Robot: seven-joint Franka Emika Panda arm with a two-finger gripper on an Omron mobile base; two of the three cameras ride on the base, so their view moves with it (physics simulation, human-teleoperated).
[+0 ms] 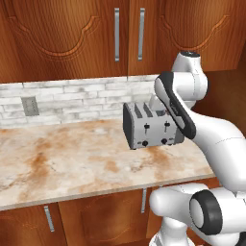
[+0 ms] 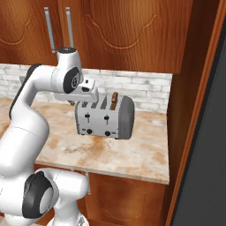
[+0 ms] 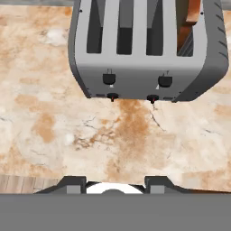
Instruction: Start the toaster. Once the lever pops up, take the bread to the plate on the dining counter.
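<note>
The silver-grey toaster (image 1: 151, 129) (image 2: 103, 117) (image 3: 144, 49) stands on a beige marbled counter against the brick wall. Two black levers (image 3: 108, 77) and two knobs sit on its face. The bread (image 2: 114, 100) (image 3: 191, 18), a brown-crusted slice, stands in the slot at the toaster's right end and sticks up above the top. My gripper (image 3: 117, 182) (image 2: 90, 90) hangs above and just in front of the toaster's left half, pointing down. Its fingertips (image 3: 74, 182) stand apart with nothing between them. The plate and the dining counter are out of view.
Wooden upper cabinets (image 1: 115, 33) hang close above the toaster. A wall outlet (image 1: 30, 105) is set in the backsplash at the left. A tall wood panel (image 2: 194, 110) closes the counter's right end. The counter's front edge (image 1: 96, 194) runs below the toaster.
</note>
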